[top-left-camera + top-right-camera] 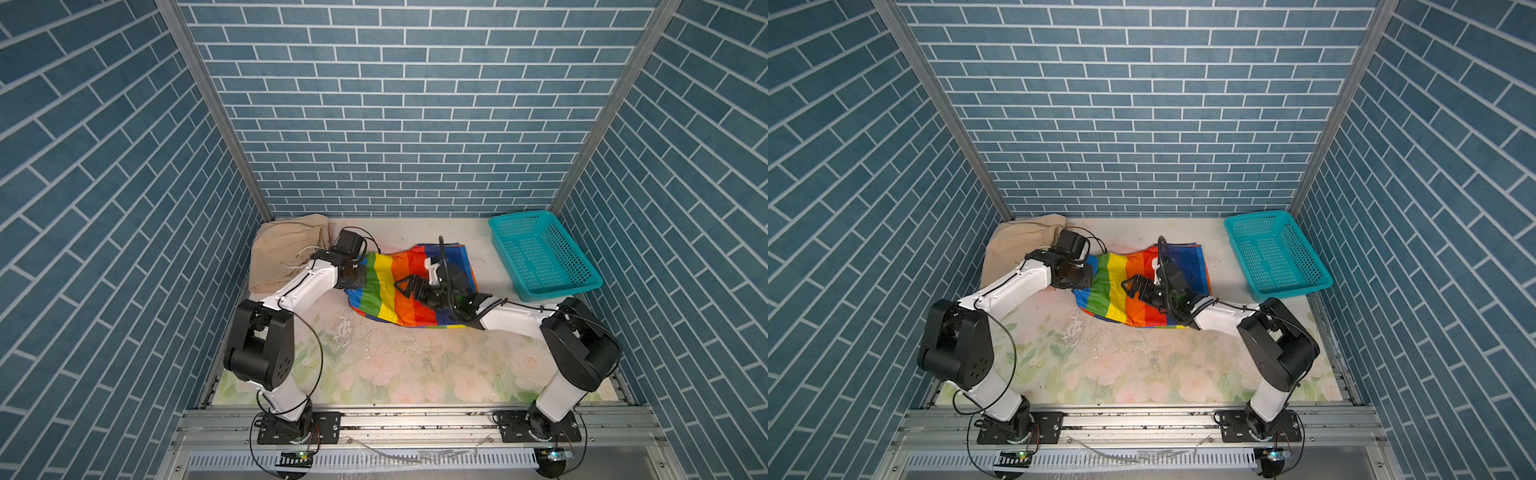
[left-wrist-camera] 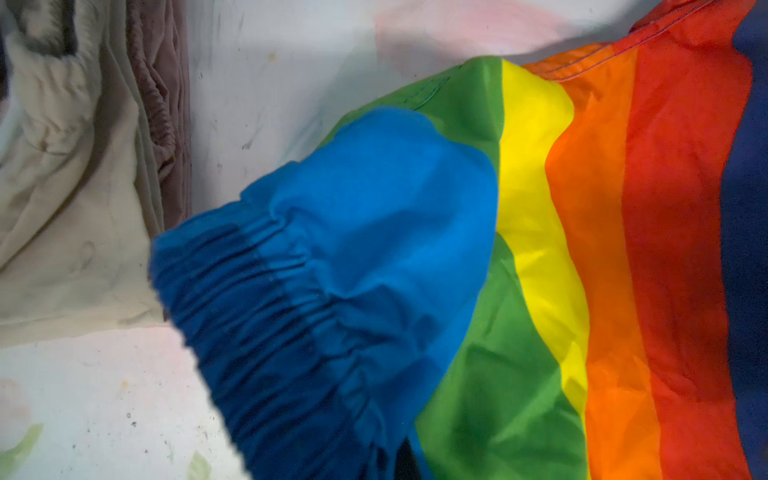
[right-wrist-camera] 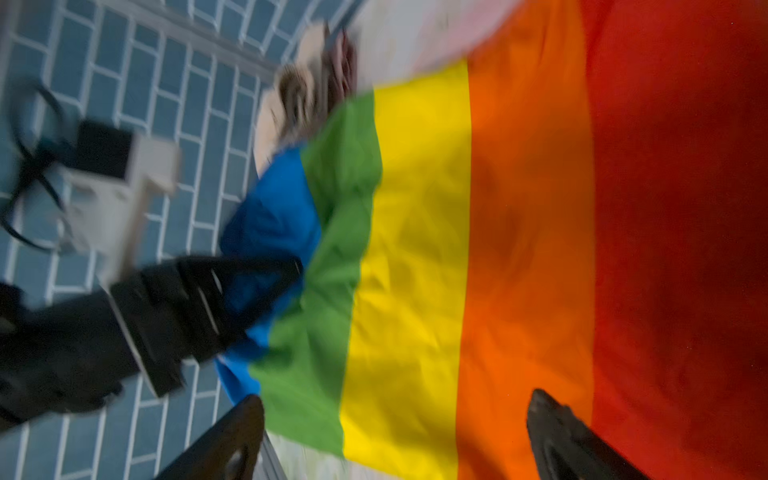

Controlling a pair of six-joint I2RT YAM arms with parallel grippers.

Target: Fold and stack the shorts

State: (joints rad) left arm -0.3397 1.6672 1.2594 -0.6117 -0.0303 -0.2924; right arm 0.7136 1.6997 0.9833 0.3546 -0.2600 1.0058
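The rainbow-striped shorts lie spread at mid-table. My left gripper is shut on their blue elastic waistband, lifting that edge a little; its fingers are hidden under the cloth in the left wrist view. My right gripper hovers open over the yellow and orange stripes, holding nothing. Beige shorts lie folded in the back left corner, and a pink shorts edge shows beneath them.
A teal perforated basket stands at the back right. The floral table cover is bare in front of the shorts. Blue brick walls close in three sides. Both arm bases stand at the front edge.
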